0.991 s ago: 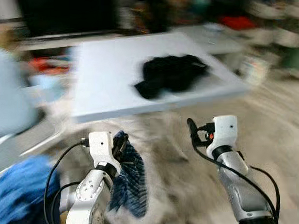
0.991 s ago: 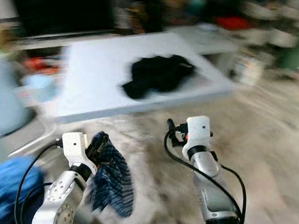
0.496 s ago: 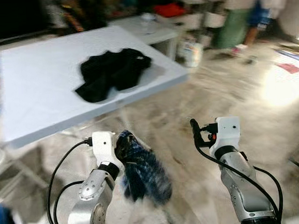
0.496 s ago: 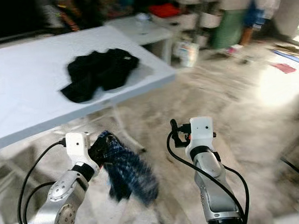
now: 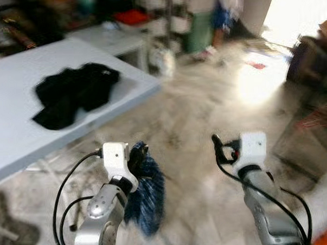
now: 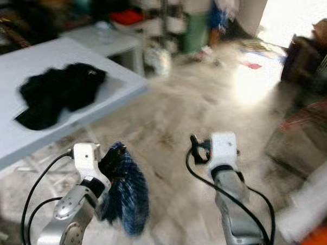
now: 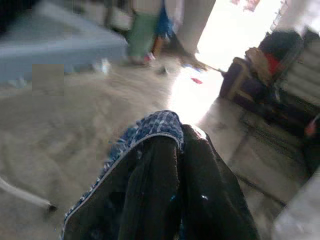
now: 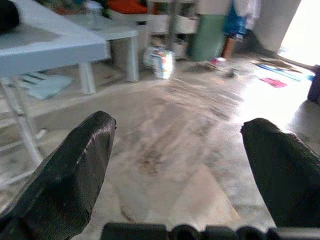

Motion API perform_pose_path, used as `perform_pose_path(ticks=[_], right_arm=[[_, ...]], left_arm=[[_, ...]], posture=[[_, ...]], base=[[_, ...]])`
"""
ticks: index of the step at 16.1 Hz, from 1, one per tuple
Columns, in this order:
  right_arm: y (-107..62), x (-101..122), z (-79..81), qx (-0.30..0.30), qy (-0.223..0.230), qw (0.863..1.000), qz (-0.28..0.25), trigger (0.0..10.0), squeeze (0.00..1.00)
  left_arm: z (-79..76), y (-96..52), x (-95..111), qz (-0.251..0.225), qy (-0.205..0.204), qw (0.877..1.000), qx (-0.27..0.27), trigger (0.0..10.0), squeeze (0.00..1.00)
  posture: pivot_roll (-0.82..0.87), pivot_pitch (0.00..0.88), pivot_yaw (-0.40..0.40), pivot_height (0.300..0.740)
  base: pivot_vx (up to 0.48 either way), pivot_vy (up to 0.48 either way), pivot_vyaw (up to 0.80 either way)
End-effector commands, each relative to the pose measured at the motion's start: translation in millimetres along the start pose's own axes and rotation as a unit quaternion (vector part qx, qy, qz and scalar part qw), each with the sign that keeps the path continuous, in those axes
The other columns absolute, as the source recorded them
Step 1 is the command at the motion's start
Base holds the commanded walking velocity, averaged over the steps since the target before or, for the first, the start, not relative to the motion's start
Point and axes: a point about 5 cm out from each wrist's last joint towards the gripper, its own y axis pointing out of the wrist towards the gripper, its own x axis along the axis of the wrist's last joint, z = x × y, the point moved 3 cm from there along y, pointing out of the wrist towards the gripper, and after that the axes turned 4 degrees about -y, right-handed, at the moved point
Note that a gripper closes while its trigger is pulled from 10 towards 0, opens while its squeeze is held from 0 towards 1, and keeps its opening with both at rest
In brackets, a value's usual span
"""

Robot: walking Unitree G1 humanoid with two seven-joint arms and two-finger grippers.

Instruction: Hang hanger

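Scene: blurred head camera views of a cluttered room with a mottled grey floor (image 5: 196, 126).
Landmark: a white folding table (image 5: 22, 128) at the robot's left front.
On the table: a crumpled black garment (image 5: 72, 94), lying near the table's closer edge.
Left gripper (image 5: 136, 155): raised in front of the robot, below the table's closer edge and apart from it; its two black fingers (image 7: 200, 180) are clenched on a blue checked cloth (image 5: 148, 196).
Blue checked cloth: bunched between the left fingers, the rest hanging down over the floor.
Hanger: cannot be made out in the cloth.
Right gripper (image 8: 182, 150): held up over bare floor, well to the right of the table; fingers spread wide apart, nothing between them.
Beyond the table: a smaller white table (image 5: 108, 38) and blurred shelves, with bright daylight on the floor farther right.
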Motion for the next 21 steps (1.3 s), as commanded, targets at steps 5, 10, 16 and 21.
perform_pose_path(ticks=[5,10,16,21], right_arm=[[1.2,6,2.5,0.002,-0.001,1.0,-0.008,10.0,0.0],[1.0,5,3.0,0.002,0.0,1.0,-0.005,10.0,0.0],[1.1,4,5.1,0.005,0.002,1.0,-0.001,10.0,0.0],[0.5,3,4.2,0.004,0.001,1.0,0.001,10.0,0.0]], left_arm=[[0.1,-0.9,0,0.001,0.002,1.0,-0.003,10.0,0.0],[-0.4,-0.5,-3,0.008,0.003,1.0,-0.006,10.0,0.0],[-0.4,0.0,-15,0.044,0.015,0.999,-0.001,10.0,0.0],[-5.3,-0.1,-16,0.049,0.011,0.999,-0.019,10.0,0.0]], posture=[[-0.02,0.0,-0.033,0.74],[-0.02,0.0,-0.031,0.74],[-0.02,0.0,-0.033,0.74],[-0.02,0.0,-0.035,0.74]], base=[[0.295,0.345,0.0],[0.293,0.381,-0.09],[0.0,0.041,-0.8],[0.0,0.0,-0.8]])
